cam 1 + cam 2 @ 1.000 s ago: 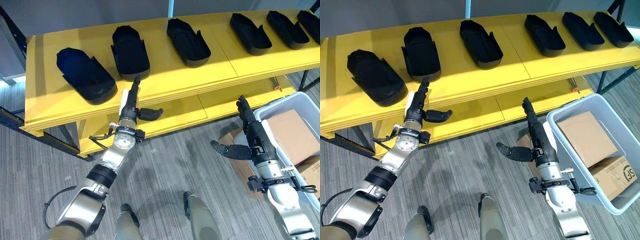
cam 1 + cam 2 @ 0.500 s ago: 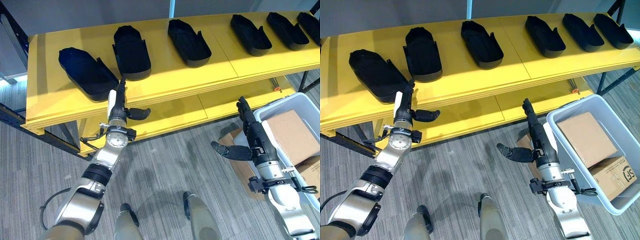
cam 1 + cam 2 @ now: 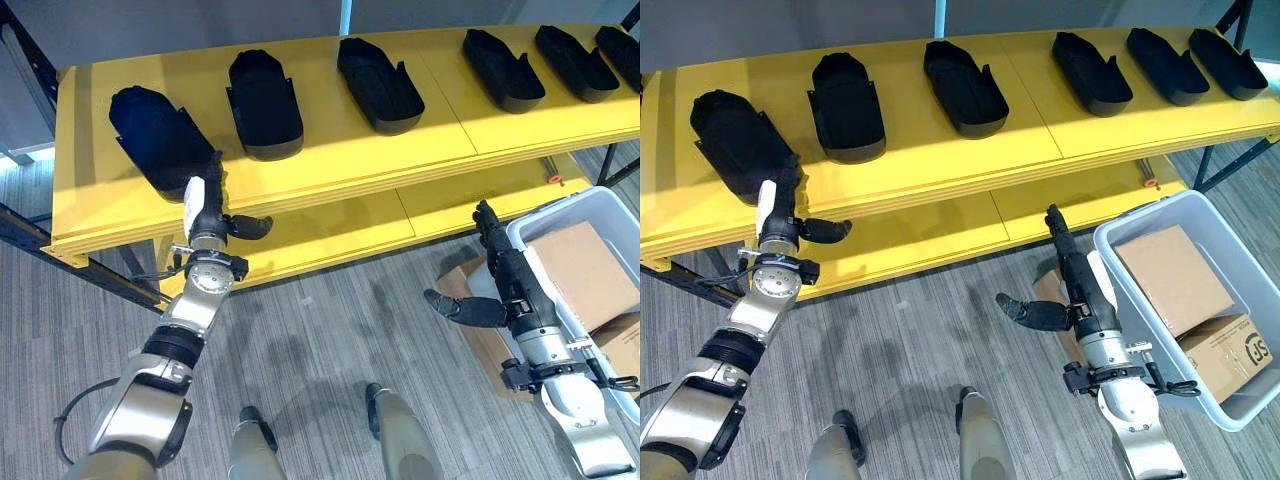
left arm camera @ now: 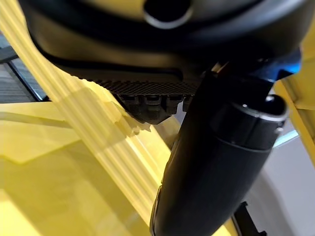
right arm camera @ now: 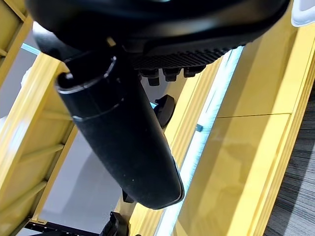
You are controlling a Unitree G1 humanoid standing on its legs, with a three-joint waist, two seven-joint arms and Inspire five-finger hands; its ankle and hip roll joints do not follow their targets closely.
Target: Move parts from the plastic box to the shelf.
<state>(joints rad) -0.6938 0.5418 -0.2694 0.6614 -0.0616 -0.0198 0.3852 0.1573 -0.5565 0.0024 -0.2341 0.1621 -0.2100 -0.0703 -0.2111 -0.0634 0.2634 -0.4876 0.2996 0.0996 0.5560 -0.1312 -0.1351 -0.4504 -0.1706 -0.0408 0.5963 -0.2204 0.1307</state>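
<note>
In the left eye view six black parts sit in a row along the shelf [image 3: 330,160] top, the leftmost part [image 3: 158,135] near its left end, and the left hand [image 3: 207,215] stands at the shelf's front edge just below that part, fingers straight, thumb out, holding nothing. In the right eye view the right hand [image 3: 1072,280] hangs beside the plastic box [image 3: 1230,400] at the shelf's right end, fingers straight and thumb spread, empty; the box shows cardboard boxes [image 3: 1173,275] and no black part I can make out. Both wrist views show straight fingers before yellow boards, but the left hand is still pushing the leftmost part straight, and the next move calls for that hand to keep turning the part straight
</note>
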